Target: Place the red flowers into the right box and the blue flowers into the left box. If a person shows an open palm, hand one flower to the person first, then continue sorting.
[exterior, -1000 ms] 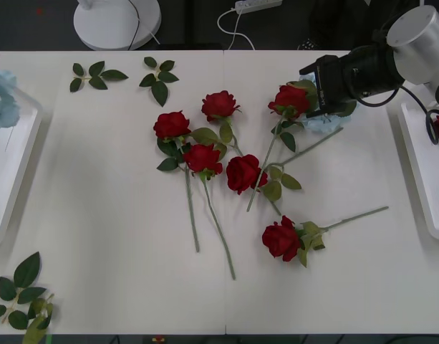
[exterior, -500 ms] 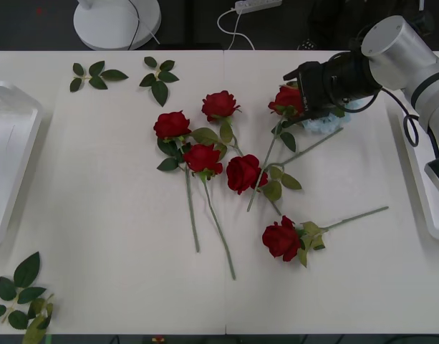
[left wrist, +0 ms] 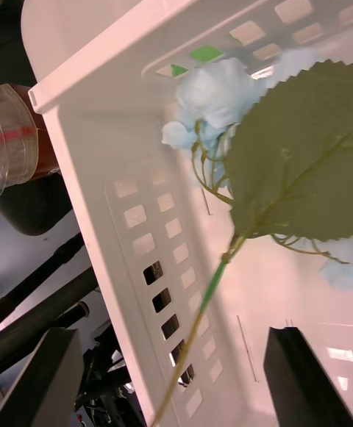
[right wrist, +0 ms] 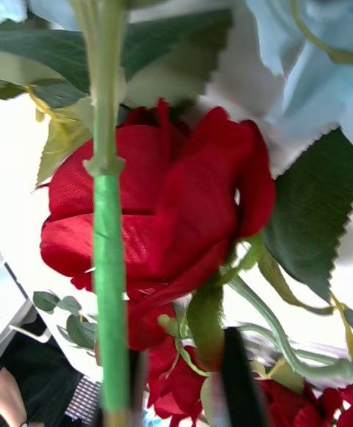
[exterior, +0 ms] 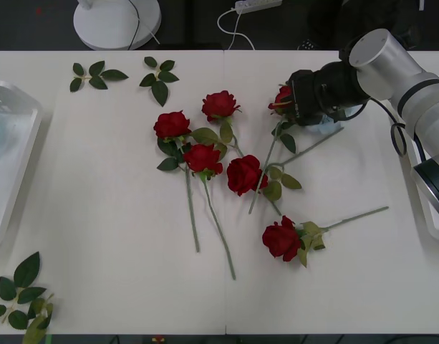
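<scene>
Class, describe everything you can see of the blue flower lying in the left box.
The blue flower is a pale sky-blue cluster of small, soft, fabric-like petals on a thin green stem, with one broad, serrated, dull-green leaf spread beside it. It lies loose inside the left box, its head tucked near the slotted white wall, its stem running across the side wall. The left gripper hangs open above it, its dark fingers apart and not touching the flower. In the front view it shows as a faint blue patch in the tray.

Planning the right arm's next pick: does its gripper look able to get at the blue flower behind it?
Yes: the right gripper sits on a red rose, but the blue flower's stem is already at its fingers.
</scene>
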You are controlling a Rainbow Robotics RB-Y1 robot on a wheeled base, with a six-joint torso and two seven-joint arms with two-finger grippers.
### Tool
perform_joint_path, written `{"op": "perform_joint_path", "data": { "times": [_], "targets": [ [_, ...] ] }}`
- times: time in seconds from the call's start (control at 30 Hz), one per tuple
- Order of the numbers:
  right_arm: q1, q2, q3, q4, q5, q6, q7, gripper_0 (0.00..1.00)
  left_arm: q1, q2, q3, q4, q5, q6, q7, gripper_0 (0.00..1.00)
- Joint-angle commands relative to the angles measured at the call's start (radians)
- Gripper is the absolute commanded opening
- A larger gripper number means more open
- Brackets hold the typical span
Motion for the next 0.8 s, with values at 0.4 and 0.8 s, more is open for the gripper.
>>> {"op": "perform_joint_path", "data": {
  "times": [0.4,0.8],
  "targets": [
    [-0.058,-0.168,-0.021,-0.028,-0.102,0.257,0.223,0.0,-0.012,0.053,0.009,-0.201,0.241,0.153,0.166,1.0],
    [-0.048,-0.41,0.088,-0.287,-0.14,0.535,0.598,0.0,-0.01,-0.093,0.008,-0.489,0.232,0.362,0.649,1.0]
  ]
}}
